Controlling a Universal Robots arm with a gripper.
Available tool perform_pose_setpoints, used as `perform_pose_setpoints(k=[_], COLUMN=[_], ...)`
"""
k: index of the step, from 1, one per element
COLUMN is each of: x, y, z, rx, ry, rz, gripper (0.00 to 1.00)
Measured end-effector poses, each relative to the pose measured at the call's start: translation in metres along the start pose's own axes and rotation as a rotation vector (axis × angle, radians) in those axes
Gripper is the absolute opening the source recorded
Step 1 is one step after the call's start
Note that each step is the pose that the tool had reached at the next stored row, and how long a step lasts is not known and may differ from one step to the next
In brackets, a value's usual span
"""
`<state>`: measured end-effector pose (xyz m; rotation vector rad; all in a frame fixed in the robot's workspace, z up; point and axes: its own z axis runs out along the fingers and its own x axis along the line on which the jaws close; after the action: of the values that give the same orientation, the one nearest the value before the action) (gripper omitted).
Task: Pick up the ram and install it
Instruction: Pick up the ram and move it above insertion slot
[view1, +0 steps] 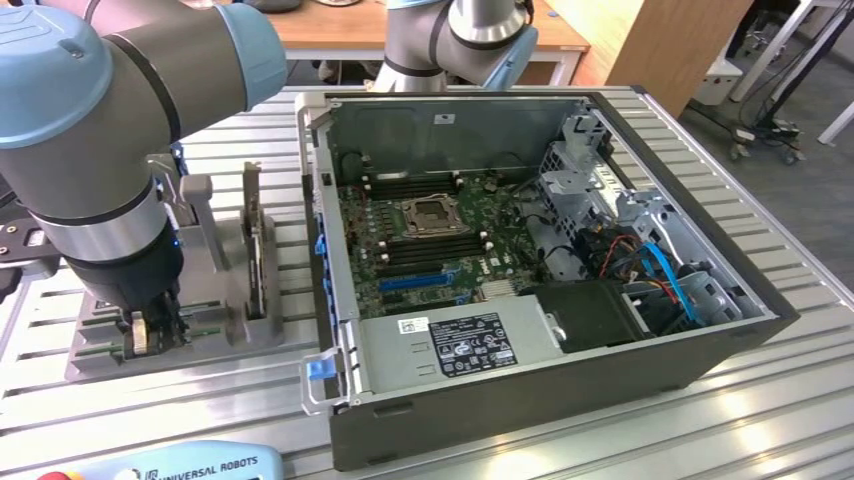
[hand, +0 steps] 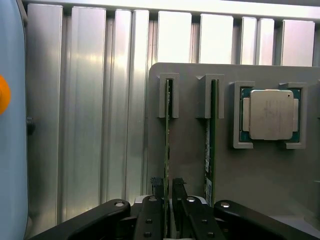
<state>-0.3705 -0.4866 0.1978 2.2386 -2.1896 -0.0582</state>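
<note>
We see a ribbed aluminium bench, with glare bright on its lower-right slats. At the top of the frame stands a wooden desk. A wood panel rises upper right, beside grey floor strewn with cables.

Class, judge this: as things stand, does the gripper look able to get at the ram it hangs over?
Likely yes: the gripper is mostly shut on the ram standing in the holder, nothing between them. The second stick stands apart in its own slot.
</note>
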Motion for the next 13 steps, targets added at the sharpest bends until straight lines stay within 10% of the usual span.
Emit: perform_pose_setpoints(k=[13], x=[0.0], y=[0.0], z=[0.0], rx=[0.0], ry=[0.0], rz=[0.0], gripper=[0.12])
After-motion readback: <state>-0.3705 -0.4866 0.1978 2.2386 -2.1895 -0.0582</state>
